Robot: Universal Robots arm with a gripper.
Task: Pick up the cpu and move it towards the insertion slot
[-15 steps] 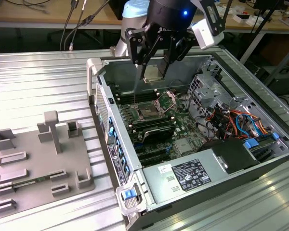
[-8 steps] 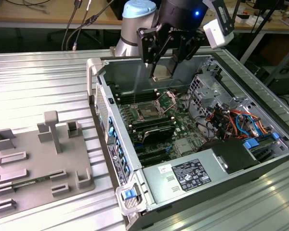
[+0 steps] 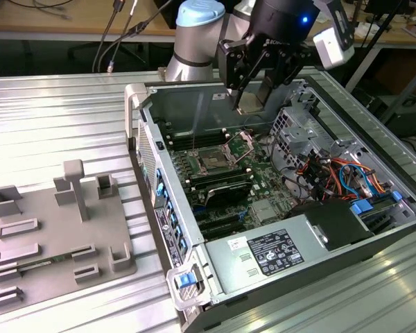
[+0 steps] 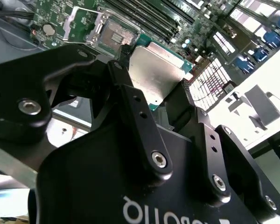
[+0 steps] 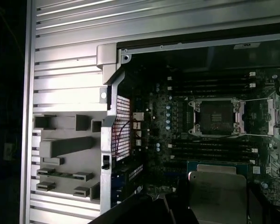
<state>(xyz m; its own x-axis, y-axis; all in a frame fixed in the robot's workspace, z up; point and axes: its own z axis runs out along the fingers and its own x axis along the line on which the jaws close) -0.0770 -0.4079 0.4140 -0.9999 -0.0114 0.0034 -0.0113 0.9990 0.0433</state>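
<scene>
Gripping the cpu [image 4: 154,72] by its edges, the gripper [image 3: 253,97] hangs at the exterior view's upper centre, over the open case. Carried flat, seemingly for seating, the chip sits above the insertion slot [image 3: 213,161], well apart from it.

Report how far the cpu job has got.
Done: the cpu is picked up, clamped in the gripper and lifted above the open computer case. In hand: the carry, with the chip hanging over the motherboard. Left: it has not reached the insertion slot, which lies open and empty with its bracket raised.
</scene>
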